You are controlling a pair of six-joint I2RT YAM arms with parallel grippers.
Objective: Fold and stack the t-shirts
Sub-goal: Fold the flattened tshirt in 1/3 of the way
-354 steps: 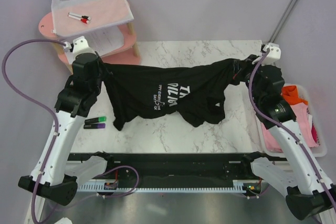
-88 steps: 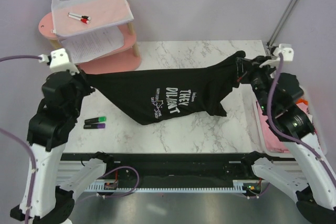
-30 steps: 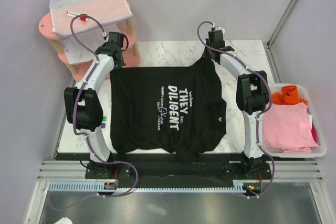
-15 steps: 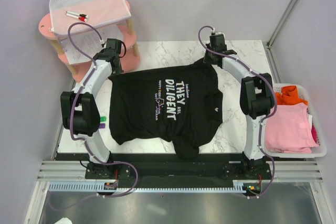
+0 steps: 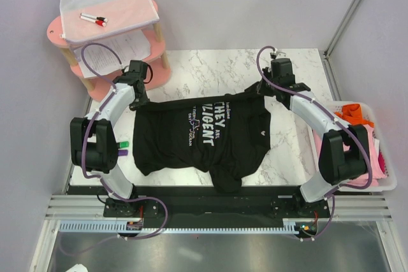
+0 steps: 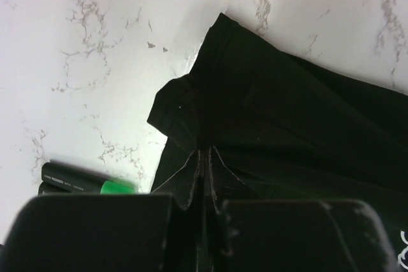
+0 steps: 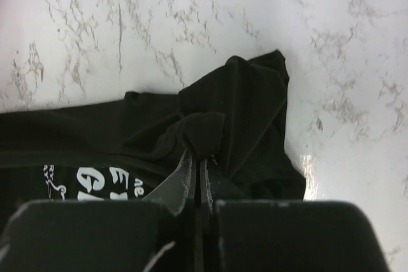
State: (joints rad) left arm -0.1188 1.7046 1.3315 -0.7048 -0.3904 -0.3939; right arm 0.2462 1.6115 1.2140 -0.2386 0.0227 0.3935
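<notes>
The black t-shirt (image 5: 210, 138) with white lettering lies spread on the marble table (image 5: 217, 68), and its near hem droops over the front edge. My left gripper (image 5: 138, 98) is shut on the shirt's far left corner; in the left wrist view the fingers (image 6: 205, 152) pinch a bunched fold of black cloth (image 6: 274, 125). On the far right corner my right gripper (image 5: 258, 89) is shut too, and its wrist view shows a knot of cloth (image 7: 204, 128) between its tips (image 7: 199, 157). A pink t-shirt (image 5: 376, 154) and an orange one (image 5: 357, 114) lie in the basket.
A white basket (image 5: 389, 186) stands off the table's right edge, partly behind my right arm. Green and purple markers (image 5: 122, 148) lie by the shirt's left side, seen also as the marker (image 6: 83, 183). A pink shelf (image 5: 153, 74) with paper sheets (image 5: 118, 49) stands back left.
Both grippers have pulled the shirt's far edge toward the front, so the lettering now sits at that edge. My right arm has swung out to the right over the basket.
</notes>
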